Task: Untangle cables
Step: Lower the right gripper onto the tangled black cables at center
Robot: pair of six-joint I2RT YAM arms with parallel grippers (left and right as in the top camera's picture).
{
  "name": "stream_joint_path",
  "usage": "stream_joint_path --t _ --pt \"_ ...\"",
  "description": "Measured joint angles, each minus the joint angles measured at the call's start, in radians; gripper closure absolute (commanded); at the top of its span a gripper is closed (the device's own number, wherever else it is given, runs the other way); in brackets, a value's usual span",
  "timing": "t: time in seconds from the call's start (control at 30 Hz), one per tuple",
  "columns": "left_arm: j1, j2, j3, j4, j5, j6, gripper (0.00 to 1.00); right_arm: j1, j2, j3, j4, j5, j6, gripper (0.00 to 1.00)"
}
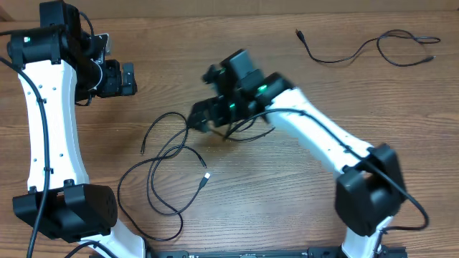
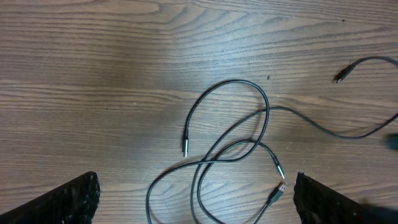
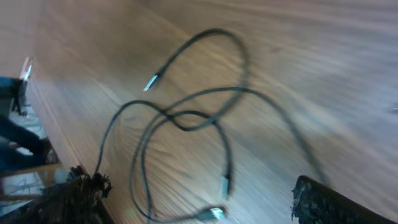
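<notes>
Thin black cables [image 1: 166, 166] lie in a loose tangle of crossing loops on the wooden table, left of centre. One plug end [image 1: 206, 177] points right. My right gripper [image 1: 201, 117] hovers open just above the tangle's upper right edge, blurred by motion. My left gripper [image 1: 132, 79] stands open at the upper left, away from the cables. The left wrist view looks down on the crossing loops [image 2: 231, 144], with the left gripper [image 2: 196, 208] holding nothing. In the right wrist view the same tangle [image 3: 186, 118] lies beyond the open right gripper [image 3: 199, 208], which holds nothing.
A separate thin black cable [image 1: 366, 49] lies by itself at the table's far right. The left arm's white link [image 1: 50, 122] rises along the left side. The right arm's base [image 1: 313, 251] sits at the front right.
</notes>
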Motion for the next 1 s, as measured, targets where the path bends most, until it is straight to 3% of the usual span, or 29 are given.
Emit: stream_joint_path --t 0.27,0.67,1.0 --pt "0.0 0.0 0.0 0.0 0.0 0.003 0.01 0.128 0.113 0.0 0.013 0.1 0.2 0.2" --pt "0.0 0.0 0.0 0.001 0.0 0.003 0.01 0.165 0.144 -0.005 0.142 0.205 0.374 0.15" --pt "0.0 0.0 0.0 0.0 0.004 0.003 0.0 0.22 0.148 -0.113 0.281 0.275 0.44 0.14"
